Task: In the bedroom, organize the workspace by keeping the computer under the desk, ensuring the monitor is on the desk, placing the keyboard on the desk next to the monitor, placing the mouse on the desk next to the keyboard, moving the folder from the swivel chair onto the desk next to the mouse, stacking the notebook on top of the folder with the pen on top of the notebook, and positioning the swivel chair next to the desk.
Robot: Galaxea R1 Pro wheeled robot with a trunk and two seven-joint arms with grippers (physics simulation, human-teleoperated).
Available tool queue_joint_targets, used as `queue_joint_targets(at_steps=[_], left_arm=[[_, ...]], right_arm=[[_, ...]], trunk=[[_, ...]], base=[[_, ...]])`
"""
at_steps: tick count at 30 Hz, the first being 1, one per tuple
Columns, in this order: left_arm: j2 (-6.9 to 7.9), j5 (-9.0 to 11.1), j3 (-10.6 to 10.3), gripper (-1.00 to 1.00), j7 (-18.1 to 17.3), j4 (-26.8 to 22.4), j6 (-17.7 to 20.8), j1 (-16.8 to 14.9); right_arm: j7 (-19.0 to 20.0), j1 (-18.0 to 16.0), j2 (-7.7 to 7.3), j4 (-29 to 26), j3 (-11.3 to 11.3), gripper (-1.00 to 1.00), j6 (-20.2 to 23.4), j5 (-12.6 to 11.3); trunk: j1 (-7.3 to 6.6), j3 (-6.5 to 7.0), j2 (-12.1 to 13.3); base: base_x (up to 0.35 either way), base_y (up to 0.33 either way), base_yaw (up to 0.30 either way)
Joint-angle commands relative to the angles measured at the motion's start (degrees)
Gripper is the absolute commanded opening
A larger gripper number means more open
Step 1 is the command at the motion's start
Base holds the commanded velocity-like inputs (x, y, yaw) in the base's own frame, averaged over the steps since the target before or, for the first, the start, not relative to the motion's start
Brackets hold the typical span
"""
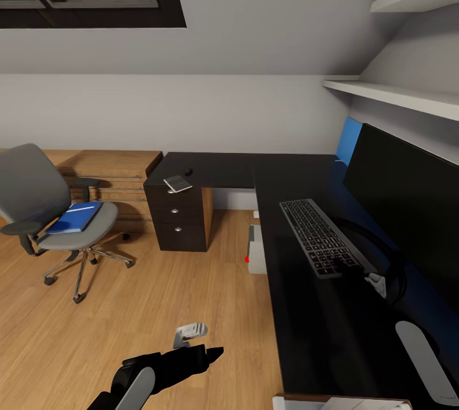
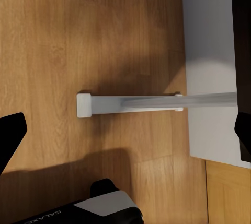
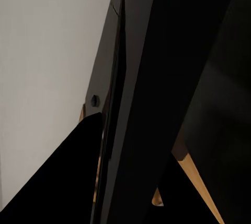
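Flat bright blue folder (image 1: 75,217) on grey swivel chair (image 1: 44,206) seat, thin grey notebook (image 1: 178,183) on black L-shaped desk (image 1: 299,308), slim black keyboard (image 1: 320,237) before wide monitor (image 1: 408,196), left gripper (image 2: 125,140) fingers spread, right gripper state unclear

A large L-shaped black-topped desk (image 1: 299,308) fills the right side. A slim keyboard with black keys (image 1: 320,236) lies along it, just beside the wide black flat monitor (image 1: 408,199) at the far-right edge. On the desk's left end, above a dark three-drawer unit (image 1: 178,219), rest a thin grey notebook (image 1: 178,183) and a tiny black mouse (image 1: 189,171). A light grey computer tower (image 1: 257,250) stands under the desk. On the wood floor to the left, a grey swivel chair (image 1: 38,199) carries a bright blue folder (image 1: 75,217) on its seat.
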Motion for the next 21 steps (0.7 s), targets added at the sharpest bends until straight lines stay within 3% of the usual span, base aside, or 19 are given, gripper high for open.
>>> queue_joint_targets(at_steps=[1, 21], left_arm=[[0.05, 0.5, -0.1, 1.0, 0.4, -0.1, 0.1, 0.0], [0.05, 0.6, -0.1, 1.0, 0.4, -0.1, 0.1, 0.0]], right_arm=[[-0.1, 0.0, -0.01, 0.0, -0.1, -1.0, 0.3, -0.3], [0.0, 0.1, 0.05, 0.3, -0.1, -1.0, 0.1, -0.3]], trunk=[[0.0, -0.06, 0.0], [0.0, -0.06, 0.0]], base=[[0.0, 0.0, 0.0], [0.0, 0.0, 0.0]])
